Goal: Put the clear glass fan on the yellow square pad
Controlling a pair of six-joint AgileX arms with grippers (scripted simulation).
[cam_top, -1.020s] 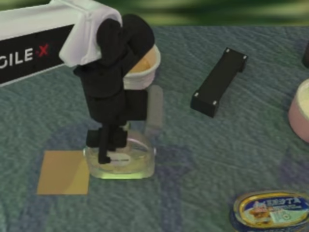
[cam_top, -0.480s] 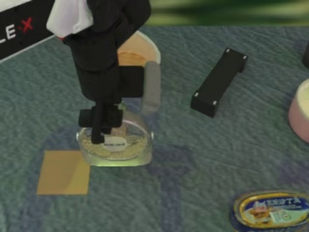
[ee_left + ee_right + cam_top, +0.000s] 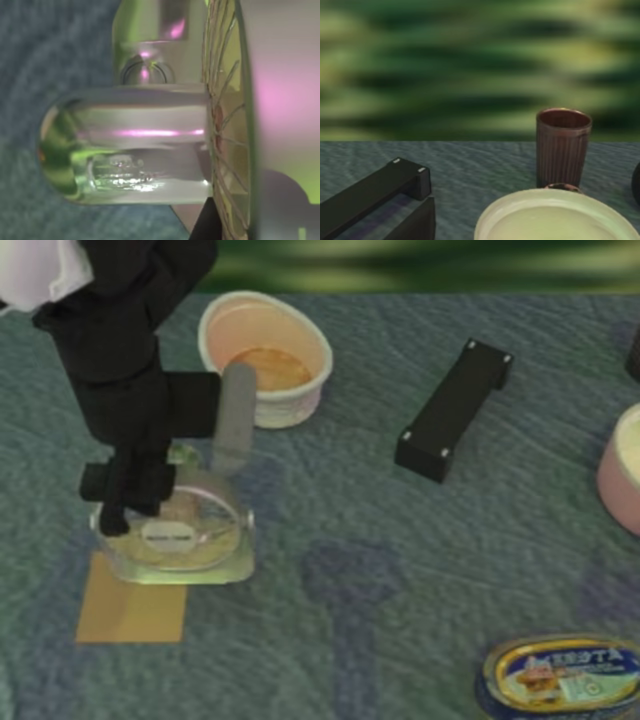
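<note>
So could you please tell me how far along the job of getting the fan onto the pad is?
Done: the left gripper has the clear glass fan in its fingers. In hand: the fan overlaps only the far edge of the yellow square pad. Left: centring it on the pad and letting go.

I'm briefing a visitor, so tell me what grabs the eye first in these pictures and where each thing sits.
The left arm's black pincer stands out at the top view's left, carrying the clear glass fan, whose lower edge overlaps the top of the yellow square pad. Behind it sits a white ribbed bowl, with a black rectangular bar to the right. A printed oval tin lies at the lower right.
</note>
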